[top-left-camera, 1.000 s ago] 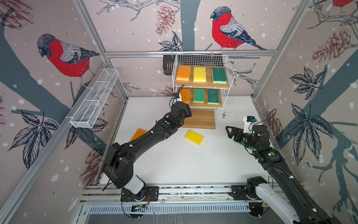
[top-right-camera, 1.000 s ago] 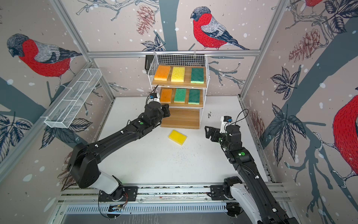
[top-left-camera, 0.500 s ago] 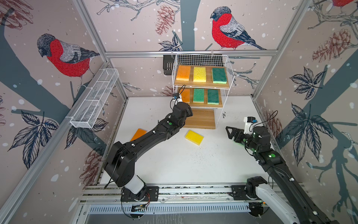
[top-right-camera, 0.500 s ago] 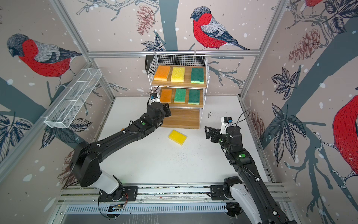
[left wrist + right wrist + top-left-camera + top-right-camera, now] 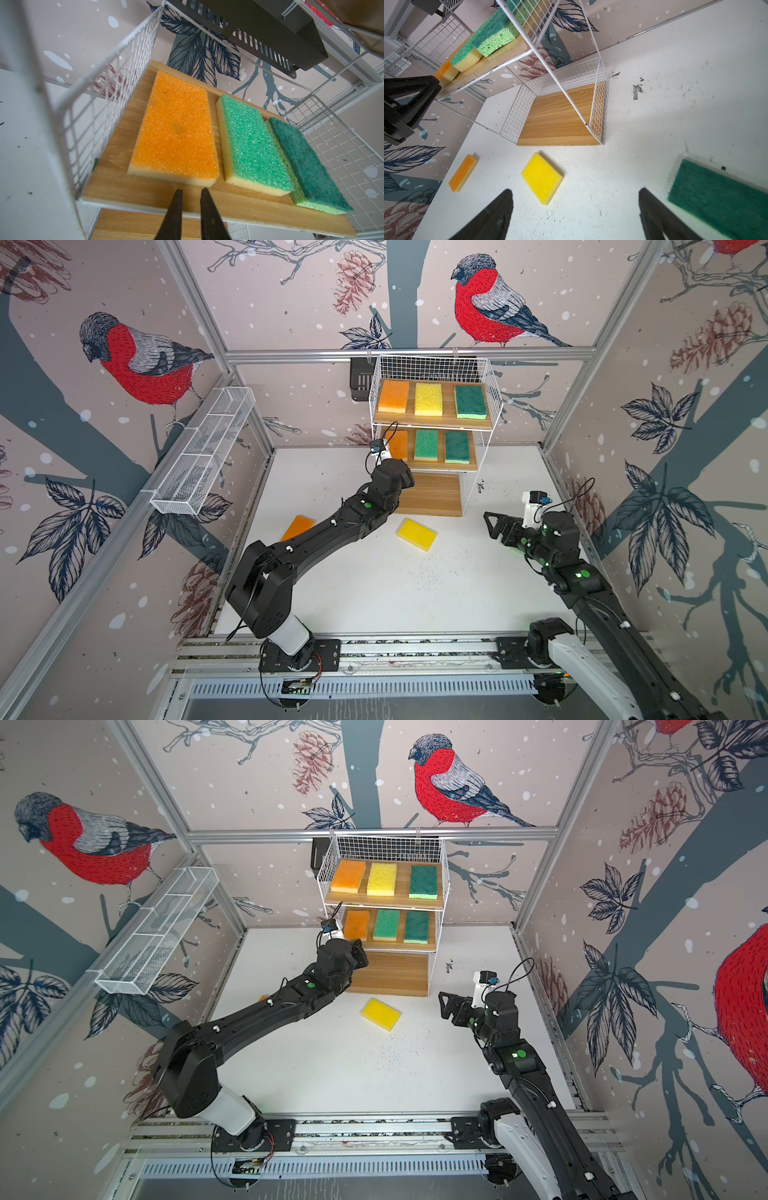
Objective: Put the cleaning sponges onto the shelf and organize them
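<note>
The shelf [image 5: 432, 366] [image 5: 386, 844] holds three sponges on its top board and three on its middle board; the bottom board [image 5: 558, 116] is bare. My left gripper [image 5: 192, 190] is shut and empty, its tips just short of the middle board's orange sponge [image 5: 176, 128], next to two green sponges [image 5: 253, 145]. On the table lie a yellow sponge [image 5: 417, 534] [image 5: 542, 176], an orange sponge [image 5: 297, 526] [image 5: 463, 172] and a green sponge [image 5: 720, 199]. My right gripper [image 5: 492, 522] [image 5: 575, 191] hangs open over the table, between the yellow and the green sponge.
A long white mesh trough [image 5: 203, 456] hangs on the left wall. A small black slotted basket [image 5: 360, 379] hangs behind the shelf's upper left corner. The left arm [image 5: 332, 526] stretches across the table's left half and partly covers the orange sponge there.
The left wrist has shifted very slightly in front of the middle board. The sponges and the right arm have not moved.
</note>
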Robot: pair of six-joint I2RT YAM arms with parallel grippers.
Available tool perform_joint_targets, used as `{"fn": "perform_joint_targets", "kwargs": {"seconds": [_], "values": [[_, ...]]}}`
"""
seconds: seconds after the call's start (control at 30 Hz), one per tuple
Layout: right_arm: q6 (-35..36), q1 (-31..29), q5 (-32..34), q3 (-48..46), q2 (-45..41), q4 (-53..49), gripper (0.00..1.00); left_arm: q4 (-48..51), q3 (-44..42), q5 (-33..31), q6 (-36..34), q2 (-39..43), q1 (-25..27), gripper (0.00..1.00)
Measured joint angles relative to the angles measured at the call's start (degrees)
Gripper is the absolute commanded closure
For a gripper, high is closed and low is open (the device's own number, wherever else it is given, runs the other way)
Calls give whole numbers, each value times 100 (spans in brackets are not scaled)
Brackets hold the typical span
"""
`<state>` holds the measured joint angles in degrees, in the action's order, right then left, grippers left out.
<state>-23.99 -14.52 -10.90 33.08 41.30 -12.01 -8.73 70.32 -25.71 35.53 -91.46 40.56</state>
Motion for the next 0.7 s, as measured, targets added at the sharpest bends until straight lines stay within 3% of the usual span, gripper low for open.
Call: {"fn": "perform_joint_targets", "kwargs": {"seconds": [0.7], "values": [[-2,0,-81,-20,7,83,6,-85,129,-330,96,-188,4,81]]}}
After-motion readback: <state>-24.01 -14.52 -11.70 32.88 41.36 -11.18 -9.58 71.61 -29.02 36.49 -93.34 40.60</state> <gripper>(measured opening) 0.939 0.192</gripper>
